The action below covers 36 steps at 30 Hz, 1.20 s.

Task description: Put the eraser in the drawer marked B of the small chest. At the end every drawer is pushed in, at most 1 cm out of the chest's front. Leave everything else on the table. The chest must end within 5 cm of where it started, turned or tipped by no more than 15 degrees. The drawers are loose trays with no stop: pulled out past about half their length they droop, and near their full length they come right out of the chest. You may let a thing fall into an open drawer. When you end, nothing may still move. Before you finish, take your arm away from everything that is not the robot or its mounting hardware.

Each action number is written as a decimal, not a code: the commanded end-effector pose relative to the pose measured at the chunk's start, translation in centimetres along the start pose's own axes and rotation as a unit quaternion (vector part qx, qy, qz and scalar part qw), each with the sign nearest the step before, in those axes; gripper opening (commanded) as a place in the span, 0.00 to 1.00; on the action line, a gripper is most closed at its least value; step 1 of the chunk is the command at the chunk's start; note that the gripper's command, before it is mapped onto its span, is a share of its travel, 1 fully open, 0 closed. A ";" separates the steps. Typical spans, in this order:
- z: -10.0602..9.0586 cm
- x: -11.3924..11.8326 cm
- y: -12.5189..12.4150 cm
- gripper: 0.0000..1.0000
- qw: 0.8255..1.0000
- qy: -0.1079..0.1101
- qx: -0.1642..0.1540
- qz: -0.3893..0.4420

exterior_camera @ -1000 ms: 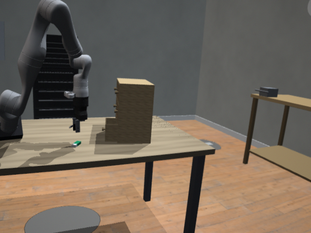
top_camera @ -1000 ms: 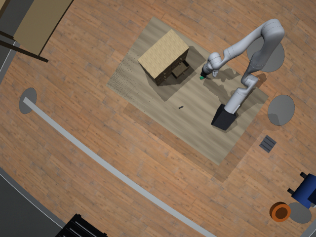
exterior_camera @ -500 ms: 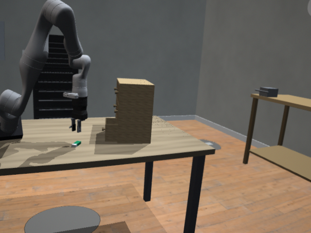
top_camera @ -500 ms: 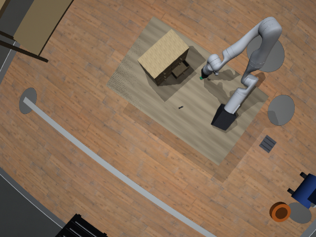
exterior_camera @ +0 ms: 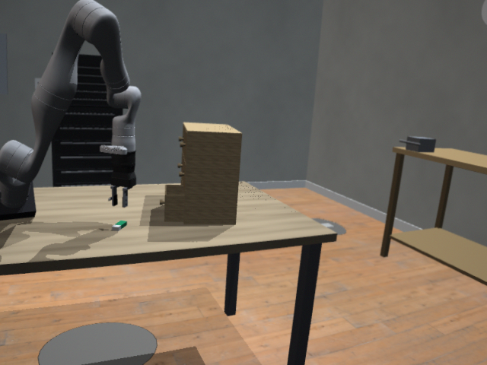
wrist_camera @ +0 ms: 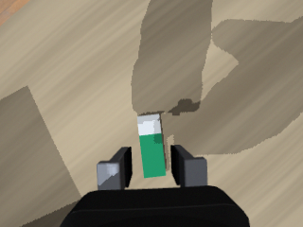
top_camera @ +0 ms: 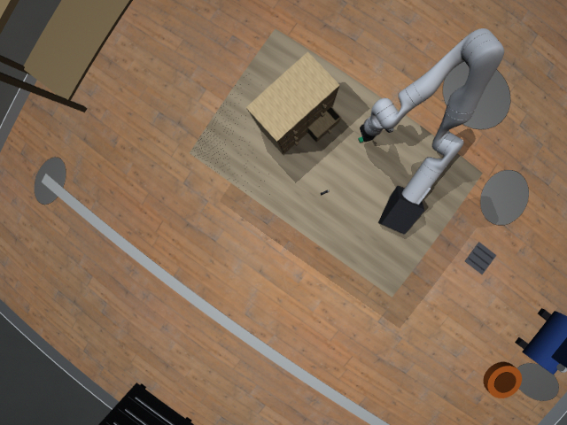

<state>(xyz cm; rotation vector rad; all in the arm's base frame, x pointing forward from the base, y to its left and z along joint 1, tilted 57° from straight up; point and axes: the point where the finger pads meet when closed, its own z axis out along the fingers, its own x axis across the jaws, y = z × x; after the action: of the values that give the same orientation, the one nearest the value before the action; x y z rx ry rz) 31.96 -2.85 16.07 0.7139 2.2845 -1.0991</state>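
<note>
Pincer Apart Above the Eraser

I held my pincer [top_camera: 365, 138] [exterior_camera: 119, 197] [wrist_camera: 151, 159] pointing down above the table [top_camera: 347, 228] [exterior_camera: 275, 231] [wrist_camera: 90, 61], its fingers apart with nothing between them. Below lay the green-and-white eraser [top_camera: 361, 140] [exterior_camera: 119, 225] [wrist_camera: 152, 151], flat on the wood, its long sides running nearly parallel to my fingers. Near it stood the small chest [top_camera: 292, 96] [exterior_camera: 212, 176], upright, with a bottom drawer [top_camera: 324, 126] [exterior_camera: 173, 204] pulled partly out; I could not read its letter. A small dark object [top_camera: 324, 192] lay well apart from both.

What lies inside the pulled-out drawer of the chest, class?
From the top view, the open part of the drawer shows only its bare floor; the chest covers its rear part, so that stays unknown.
</note>
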 end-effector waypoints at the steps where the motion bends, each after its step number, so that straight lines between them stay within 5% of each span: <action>1: 0.0 -0.1 -0.3 0.67 1.000 0.000 0.003 -0.014; 36: 0.0 -0.1 -0.2 0.75 0.999 0.000 0.003 -0.034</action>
<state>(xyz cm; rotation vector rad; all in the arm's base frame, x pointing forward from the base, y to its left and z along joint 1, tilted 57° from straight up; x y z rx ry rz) 31.98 -2.91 16.11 0.6533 2.3192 -1.1261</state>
